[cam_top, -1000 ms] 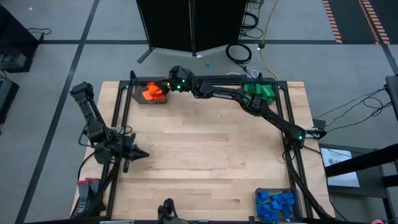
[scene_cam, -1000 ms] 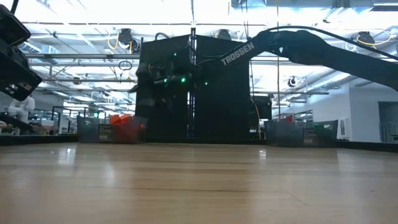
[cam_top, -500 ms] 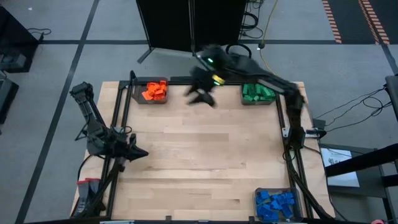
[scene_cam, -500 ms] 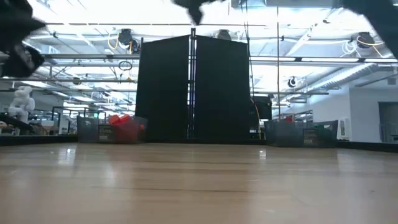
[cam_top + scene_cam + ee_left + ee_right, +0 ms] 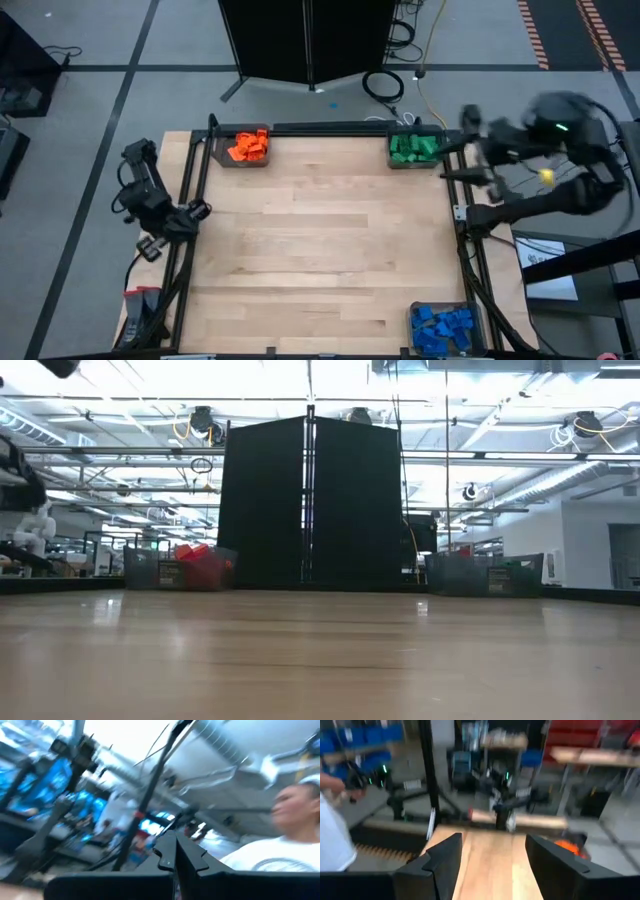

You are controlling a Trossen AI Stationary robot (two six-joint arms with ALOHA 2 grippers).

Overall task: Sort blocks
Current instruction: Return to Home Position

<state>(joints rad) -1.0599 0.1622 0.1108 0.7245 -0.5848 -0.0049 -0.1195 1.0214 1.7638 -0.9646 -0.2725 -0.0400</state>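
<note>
Orange blocks [image 5: 247, 146] lay in the far-left bin [image 5: 222, 159], green blocks [image 5: 415, 148] in the far-right bin [image 5: 415, 165], and blue blocks [image 5: 443, 326] in the near-right bin [image 5: 414, 312]. The left gripper [image 5: 175, 852] was folded off the table's [image 5: 320, 240] left edge, fingers pressed together, empty. The right gripper [image 5: 493, 841], beyond the right edge, was partly open and held nothing. The high view and the wrist views showed the fingers. The left one caught a person [image 5: 285, 852] in white.

Wooden table [image 5: 320, 240] carries bins [image 5: 222, 160] of orange blocks [image 5: 246, 147], green blocks [image 5: 412, 148], blue blocks [image 5: 442, 328].
</note>
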